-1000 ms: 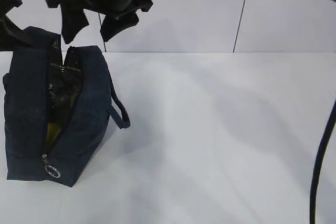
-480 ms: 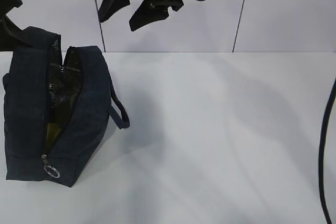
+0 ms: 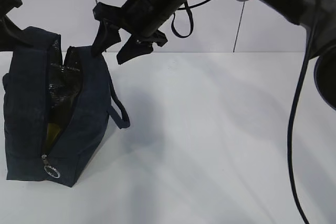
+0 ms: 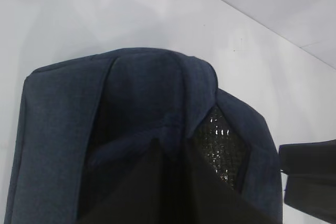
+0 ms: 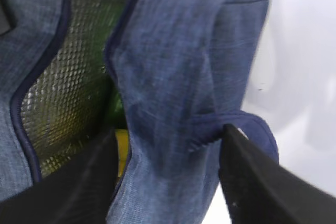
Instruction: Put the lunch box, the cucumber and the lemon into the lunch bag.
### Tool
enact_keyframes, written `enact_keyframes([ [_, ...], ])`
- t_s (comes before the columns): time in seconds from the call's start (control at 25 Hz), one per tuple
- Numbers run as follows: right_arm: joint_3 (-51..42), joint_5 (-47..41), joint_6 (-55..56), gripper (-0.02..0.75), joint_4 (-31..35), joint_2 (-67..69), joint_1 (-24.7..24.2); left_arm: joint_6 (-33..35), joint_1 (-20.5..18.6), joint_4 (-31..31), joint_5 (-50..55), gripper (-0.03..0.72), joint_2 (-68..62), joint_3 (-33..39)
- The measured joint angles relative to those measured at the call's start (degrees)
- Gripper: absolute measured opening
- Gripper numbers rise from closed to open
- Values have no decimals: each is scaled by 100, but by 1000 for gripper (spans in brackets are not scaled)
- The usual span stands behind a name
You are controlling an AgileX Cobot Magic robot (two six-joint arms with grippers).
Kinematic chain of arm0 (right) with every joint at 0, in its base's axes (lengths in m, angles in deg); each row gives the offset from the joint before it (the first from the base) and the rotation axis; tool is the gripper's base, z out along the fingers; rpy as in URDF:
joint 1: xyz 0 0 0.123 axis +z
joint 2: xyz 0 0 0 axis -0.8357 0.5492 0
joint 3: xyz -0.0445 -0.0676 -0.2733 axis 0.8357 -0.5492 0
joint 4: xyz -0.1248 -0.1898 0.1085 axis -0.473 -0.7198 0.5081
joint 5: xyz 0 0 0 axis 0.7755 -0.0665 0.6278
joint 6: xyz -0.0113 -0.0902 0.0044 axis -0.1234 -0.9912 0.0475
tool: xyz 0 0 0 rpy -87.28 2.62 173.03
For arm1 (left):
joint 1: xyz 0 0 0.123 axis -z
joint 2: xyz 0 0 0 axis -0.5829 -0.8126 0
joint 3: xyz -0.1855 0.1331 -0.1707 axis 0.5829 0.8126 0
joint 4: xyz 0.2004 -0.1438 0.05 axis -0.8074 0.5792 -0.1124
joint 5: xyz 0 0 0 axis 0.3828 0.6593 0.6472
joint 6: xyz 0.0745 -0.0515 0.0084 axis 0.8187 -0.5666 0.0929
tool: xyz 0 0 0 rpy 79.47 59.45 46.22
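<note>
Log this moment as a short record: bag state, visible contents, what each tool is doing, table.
bag: lunch bag upright, zipper open, ring pull at near end
contents: something yellow and green inside; lunch box not identifiable
left tool: shut on the bag's edge
right tool: jaws apart, straddling the bag's right wall
table: white

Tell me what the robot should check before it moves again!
1. Bag standing upright on the table: ok.
2. Bag mouth open, silver lining showing: ok.
3. Left gripper shut on the bag's top edge: ok.
4. Right gripper open, jaws either side of the bag's wall: ok.
5. Something yellow and green inside: ok.
6. Lunch box inside: cannot tell.
</note>
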Motion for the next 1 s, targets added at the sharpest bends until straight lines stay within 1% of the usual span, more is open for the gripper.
enact_keyframes([
  [0.16,0,9,-73,489,145,134,134,13,0,0,0,24,0,0],
  [0.24,0,9,-96,451,215,185,171,27,0,0,0,24,0,0],
  [0.28,0,9,-96,408,227,198,192,31,0,0,0,24,0,0],
  [0.36,0,9,-137,293,227,221,206,41,0,0,0,24,0,0],
  [0.48,56,9,-196,76,211,230,206,54,0,0,10,24,0,0],
  [0.52,97,9,-207,48,201,230,206,79,0,0,10,24,0,0],
  [0.56,143,9,-207,34,201,243,206,125,0,0,23,24,0,0],
  [0.72,263,-2,-193,25,139,255,206,298,0,11,151,24,0,0],
  [0.8,278,-2,-101,25,-114,215,206,370,26,23,217,24,0,0],
  [0.92,278,-53,62,25,-494,22,219,489,266,33,236,24,0,0],
  [1.0,282,-80,126,24,-612,-126,218,515,535,82,202,24,0,0],
])
